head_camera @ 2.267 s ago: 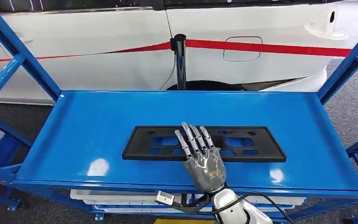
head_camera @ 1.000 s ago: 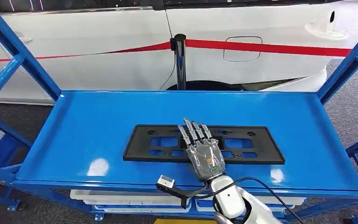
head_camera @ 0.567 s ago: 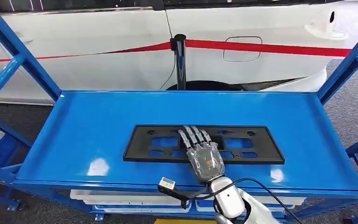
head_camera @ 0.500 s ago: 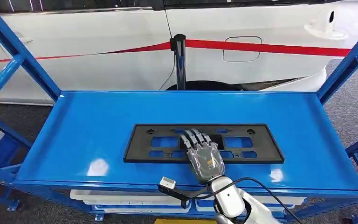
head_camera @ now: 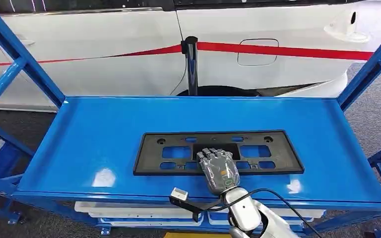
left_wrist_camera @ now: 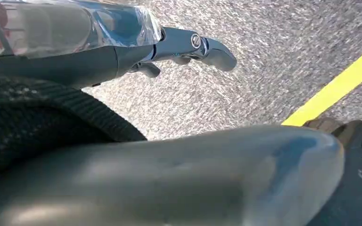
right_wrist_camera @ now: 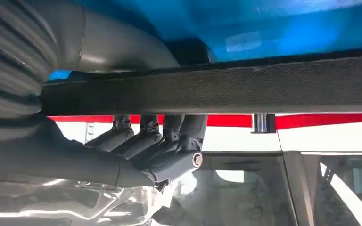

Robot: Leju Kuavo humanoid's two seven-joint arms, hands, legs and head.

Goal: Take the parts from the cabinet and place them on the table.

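The black plate frame [head_camera: 218,152] lies flat mid-shelf on the blue cabinet shelf [head_camera: 104,129]; the right hand [head_camera: 218,166] grips its near edge, fingers [right_wrist_camera: 169,136] curled over it; the left hand [left_wrist_camera: 188,47] hangs, grasp unclear

right hand [right_wrist_camera: 136,155] | fingers [right_wrist_camera: 169,141] curled over black plate [right_wrist_camera: 245,89] edge | blue shelf [right_wrist_camera: 283,28] behind

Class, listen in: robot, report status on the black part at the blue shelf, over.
Right hand grips black frame part at its near edge. Part lies flat on blue shelf. Left hand hangs over the floor, holding nothing. Nothing around the part.
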